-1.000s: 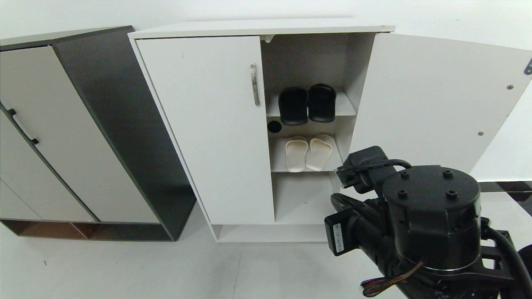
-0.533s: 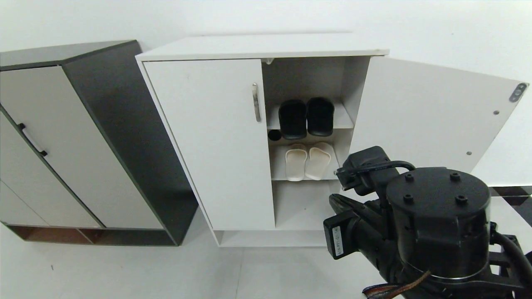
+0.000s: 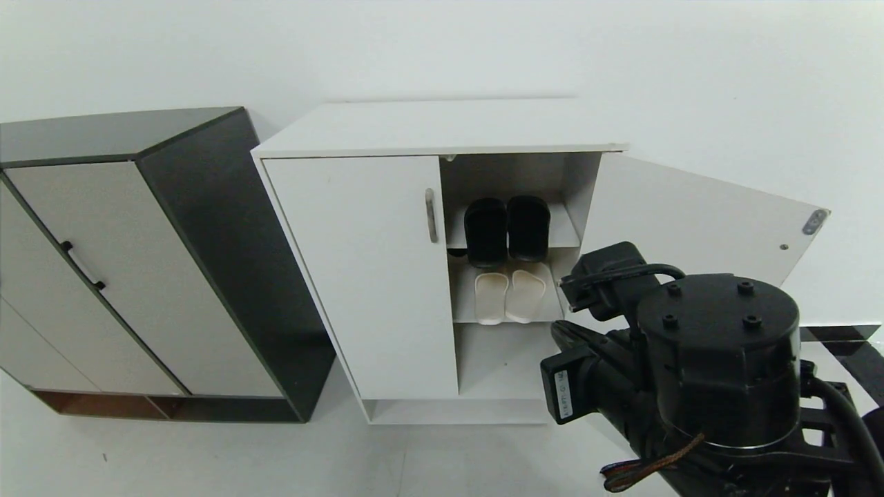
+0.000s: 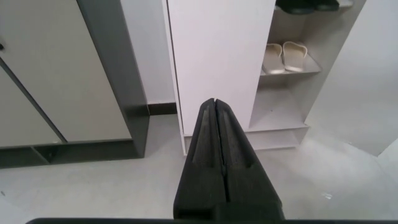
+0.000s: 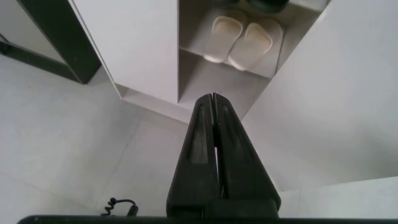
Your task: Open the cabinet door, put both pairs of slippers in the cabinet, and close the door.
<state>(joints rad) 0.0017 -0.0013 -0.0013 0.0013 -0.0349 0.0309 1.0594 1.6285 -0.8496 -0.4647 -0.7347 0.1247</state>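
Because the robot's bulky black right arm (image 3: 711, 366) fills the near right of the head view, it hides the lower near corner of the open white right door (image 3: 690, 221) and part of the bottom compartment of the white two-door wooden cabinet (image 3: 442, 128). The far ends of the pair of cream rubber slippers (image 3: 492, 297) are in sight just below the shelf above. In both wrist views the pair of black rubber slippers (image 3: 486, 231) is cut off at the frame edge.

The black pair lies on the upper shelf and the cream pair on the middle shelf, both in the right-hand compartment. Each slipper's long axis runs from near to far, the two of a pair side by side. The cream heels face the open front; which way the black pair points is hard to tell.

The left gripper (image 4: 215, 109) and the right gripper (image 5: 214, 102) each have their fingers pressed together on nothing, over the pale floor (image 3: 207, 462) near the cabinet.

Since a second ago the whole head view has shifted, so the cabinet sits lower and looks smaller. Slippers and doors are unchanged.
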